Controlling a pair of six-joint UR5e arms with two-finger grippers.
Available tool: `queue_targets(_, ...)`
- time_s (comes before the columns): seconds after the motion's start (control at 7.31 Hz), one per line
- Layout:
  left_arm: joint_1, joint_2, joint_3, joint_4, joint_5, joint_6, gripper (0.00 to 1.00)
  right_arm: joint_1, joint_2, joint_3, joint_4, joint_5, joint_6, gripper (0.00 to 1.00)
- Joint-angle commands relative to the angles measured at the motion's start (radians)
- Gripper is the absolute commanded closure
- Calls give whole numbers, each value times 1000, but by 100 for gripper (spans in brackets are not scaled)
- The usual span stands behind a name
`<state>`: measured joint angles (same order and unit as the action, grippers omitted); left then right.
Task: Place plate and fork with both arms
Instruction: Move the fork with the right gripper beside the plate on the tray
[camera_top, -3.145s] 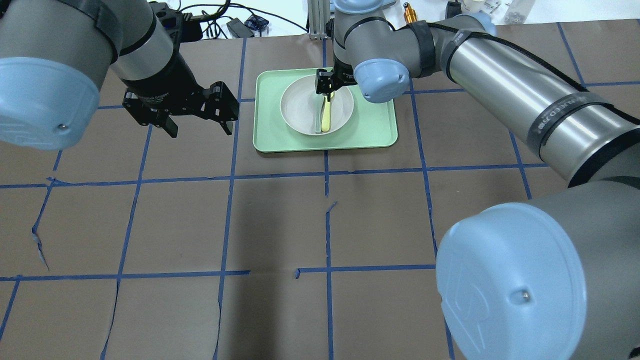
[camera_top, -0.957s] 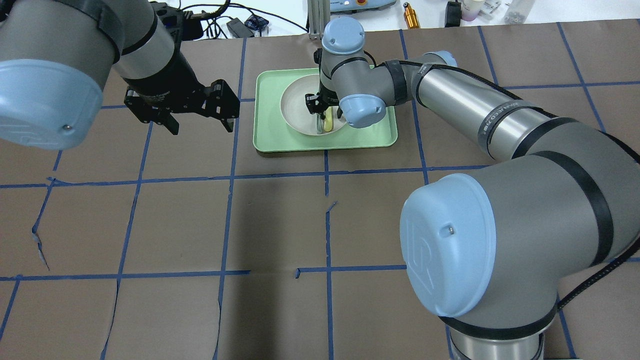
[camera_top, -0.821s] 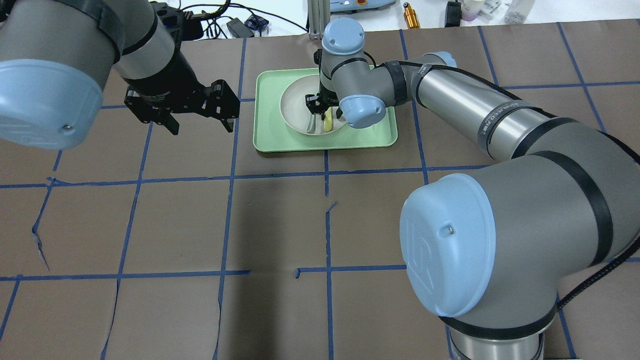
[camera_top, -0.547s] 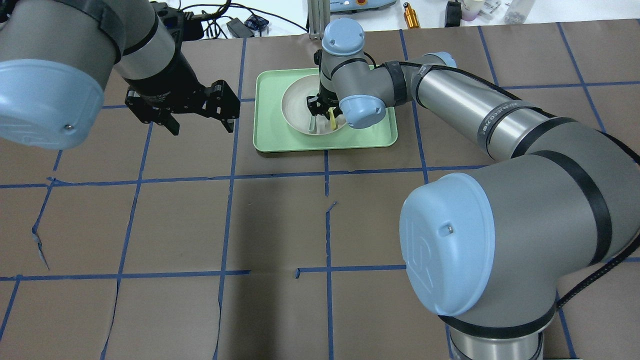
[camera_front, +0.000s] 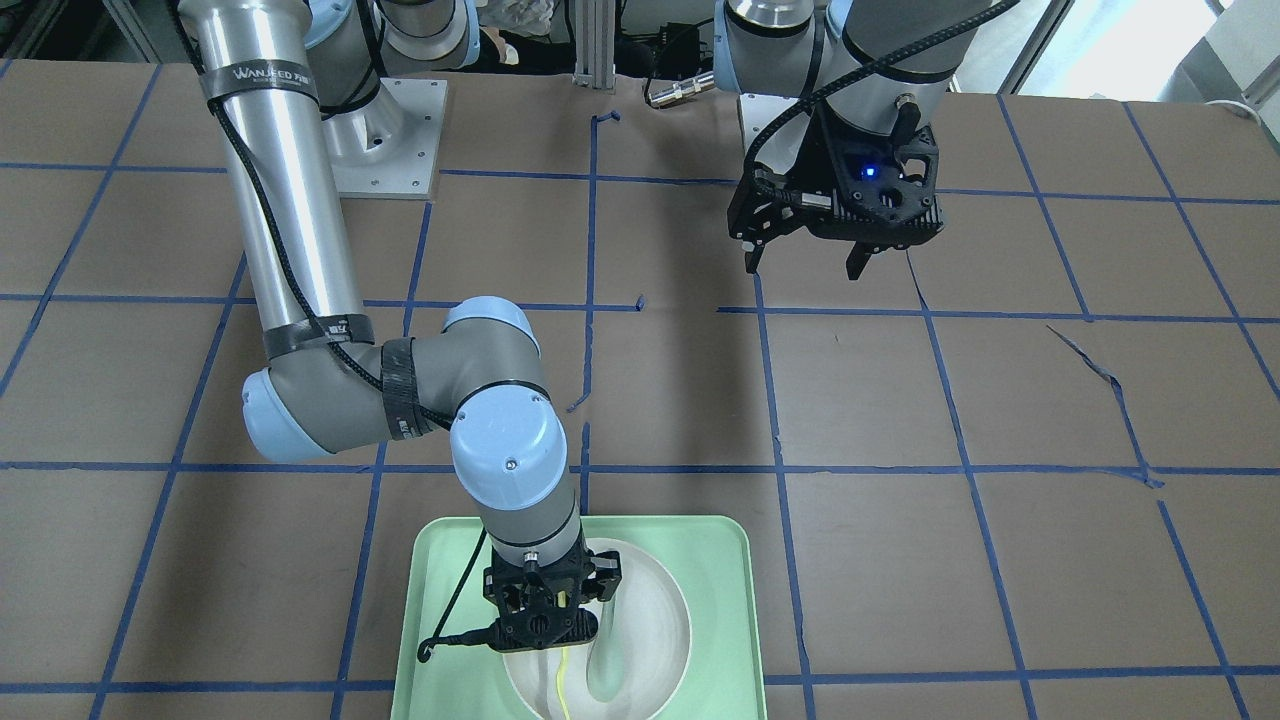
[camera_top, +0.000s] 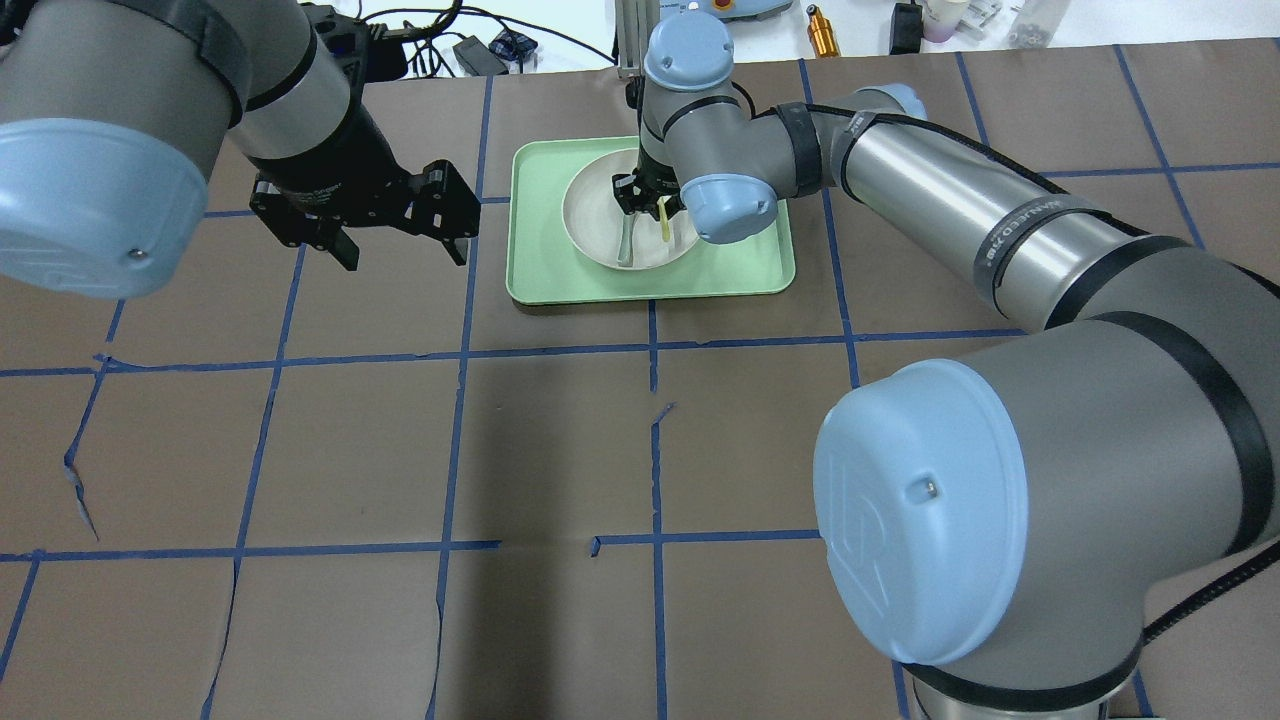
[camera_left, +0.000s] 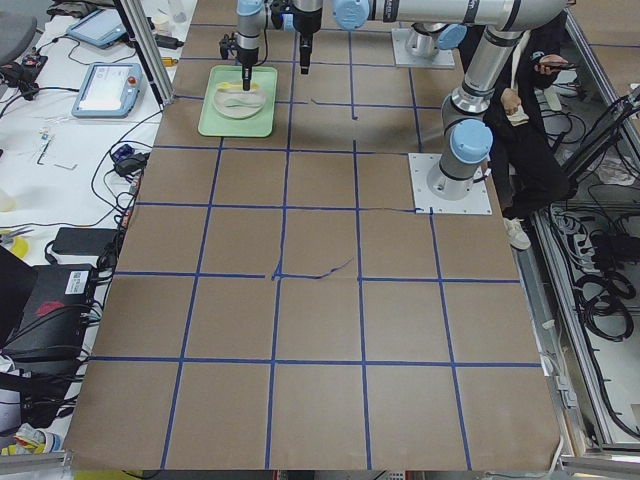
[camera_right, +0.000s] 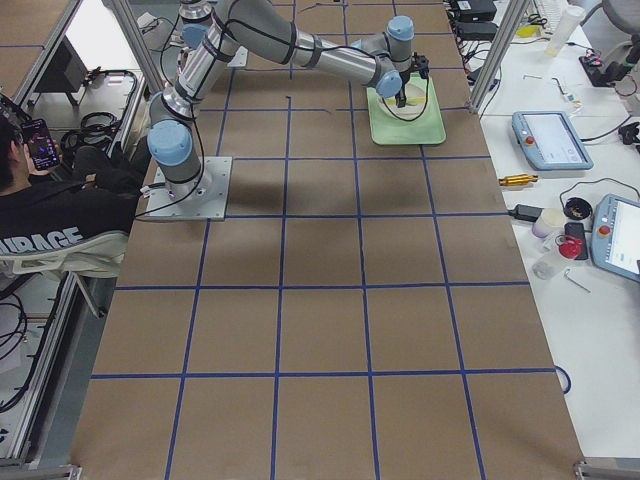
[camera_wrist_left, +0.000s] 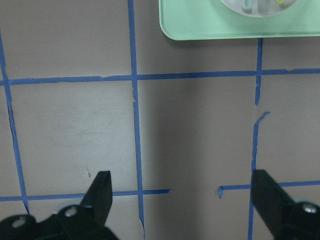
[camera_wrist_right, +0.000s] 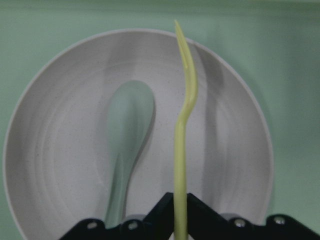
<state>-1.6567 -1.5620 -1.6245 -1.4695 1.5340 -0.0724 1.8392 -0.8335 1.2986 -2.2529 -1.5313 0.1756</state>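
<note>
The off-white plate (camera_top: 595, 215) sits in the mint-green tray (camera_top: 740, 260) at the far middle of the table. My right gripper (camera_top: 645, 195) is shut on the handle end of the yellow fork (camera_top: 663, 222) and holds it just above the plate. In the right wrist view the fork (camera_wrist_right: 184, 125) runs forward from the jaws over the plate (camera_wrist_right: 60, 130). My left gripper (camera_top: 402, 260) is open and empty, above the table to the left of the tray. The front-facing view shows it (camera_front: 803, 270) with its fingers spread.
A pale grey-green spoon (camera_wrist_right: 127, 125) lies in the plate beside the fork. The tray's near corner shows in the left wrist view (camera_wrist_left: 200, 27). Brown paper with blue tape lines covers the table. Cables, a pendant and small bottles lie beyond the far edge.
My right gripper came down onto the plate, shut on the fork and lifted it off. The spoon shifted slightly in the plate. The left arm has not moved.
</note>
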Motion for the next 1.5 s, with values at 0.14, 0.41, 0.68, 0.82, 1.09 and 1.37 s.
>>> queue_targets(0.14, 0, -3, -5, 0, -2, -1, 0, -102, -61, 11, 49, -16, -137, 78)
queue_targets(0.41, 0, -4, -9, 14, -2, -1, 0, -133, -56, 42, 61, -18, -186, 78)
queue_targets(0.68, 0, -4, -9, 14, -2, -1, 0, -132, -33, 64, 58, -1, -130, 77)
queue_targets(0.82, -2, -4, -9, 14, -2, -1, 0, -129, -16, 74, 58, -1, -128, 77)
queue_targets(1.09, -2, -4, -11, 14, -2, -1, 0, -129, -16, 88, 58, -1, -131, 53)
queue_targets(1.37, -2, -6, -9, 15, -2, -1, 0, -130, -79, 102, 59, -4, -233, 0)
